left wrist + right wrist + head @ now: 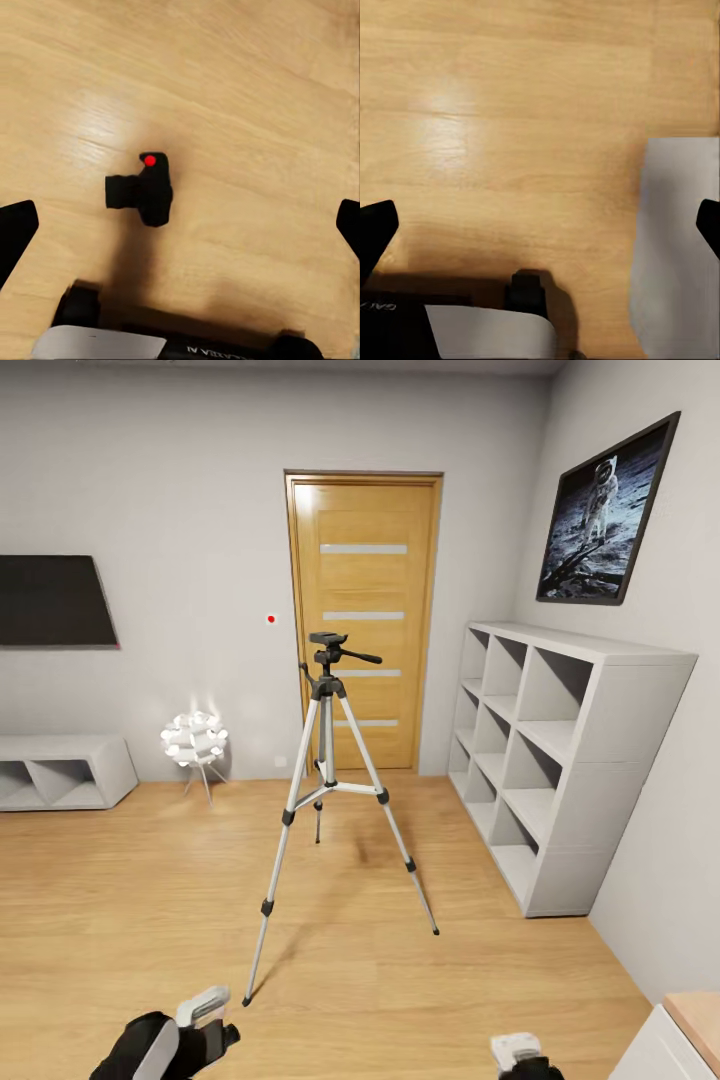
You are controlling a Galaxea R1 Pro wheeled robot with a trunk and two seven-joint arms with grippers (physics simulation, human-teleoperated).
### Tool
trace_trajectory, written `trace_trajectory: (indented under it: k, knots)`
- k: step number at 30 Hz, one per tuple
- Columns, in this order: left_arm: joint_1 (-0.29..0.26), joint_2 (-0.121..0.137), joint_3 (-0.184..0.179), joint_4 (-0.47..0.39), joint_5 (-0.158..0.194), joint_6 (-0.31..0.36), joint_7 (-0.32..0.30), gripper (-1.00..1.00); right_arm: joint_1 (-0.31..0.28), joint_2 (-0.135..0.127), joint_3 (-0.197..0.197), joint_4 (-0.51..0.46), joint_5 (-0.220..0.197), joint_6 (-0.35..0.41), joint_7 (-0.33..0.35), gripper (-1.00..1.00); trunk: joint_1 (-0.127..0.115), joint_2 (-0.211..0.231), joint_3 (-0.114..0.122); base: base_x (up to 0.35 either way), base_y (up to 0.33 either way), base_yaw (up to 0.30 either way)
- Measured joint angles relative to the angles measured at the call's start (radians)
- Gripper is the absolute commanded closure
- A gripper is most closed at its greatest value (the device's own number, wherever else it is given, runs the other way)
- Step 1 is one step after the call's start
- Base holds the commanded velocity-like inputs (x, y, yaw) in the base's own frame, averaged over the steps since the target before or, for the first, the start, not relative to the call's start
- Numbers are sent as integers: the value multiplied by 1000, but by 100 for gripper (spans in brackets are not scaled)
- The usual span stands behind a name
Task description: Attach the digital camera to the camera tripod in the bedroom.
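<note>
The left gripper (pixel 180 217) hangs with its two black fingertips (pixel 15 232) spread wide at either edge of the left wrist view, grasping nothing. Between them, down on the light wood plank floor (pixel 247 90), lies the small chunky black digital camera (pixel 146 191), its bright red dot showing on the hump and its stubby lens pointing sideways; it rests on the planks clear of both fingertips. In the head view the left arm's black and white wrist (pixel 170 1040) sits at the lower edge.

The right gripper (pixel 540 221) is likewise splayed, its dark fingertips (pixel 376 229) far apart with bare floor between them and nothing held. A pale grey-white flat panel (pixel 679 247) lies beside it in the right wrist view; what it belongs to I cannot tell.

Further out, in the middle of the room, stands the tall camera tripod (pixel 330 800), upright on three spread silver metal legs with black joints and feet, its black head carrying a long side handle that sticks out toward the right. The head's top plate is bare. Behind it is the closed oak door with frosted horizontal strips (pixel 365 620). To the right, a white cubby shelf unit (pixel 560 760) stands against the wall beneath a framed astronaut picture (pixel 605 515). To the left are a small white spiky-ball lamp on thin legs (pixel 195 745), a low white bench shelf (pixel 60 770) and a black wall-mounted TV (pixel 55 600).
</note>
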Motion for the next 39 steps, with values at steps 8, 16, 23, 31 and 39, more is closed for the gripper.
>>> trace_trajectory:
  k: [8,16,23,31,39]
  knots:
    - [-188,-102,-11,6,-21,30,25,-100,-164,6,-2,-55,-78,78,12,-100,0,0,0,0,0,0]
    - [-219,-206,-85,-85,-163,37,34,-100,-186,9,-5,-167,-96,90,14,-100,0,0,0,0,0,0]
    - [-224,-255,-117,-122,-221,63,43,-100,-189,7,-26,-192,-99,135,22,-100,0,0,0,0,0,0]
    - [-224,-265,-119,-127,-223,66,44,-100,-189,6,-67,-195,-100,148,24,-100,0,0,0,0,0,0]
    - [-224,-264,-119,-126,-220,67,46,-100,-189,5,-72,-196,-100,149,24,-100,27,-49,-22,0,0,0]
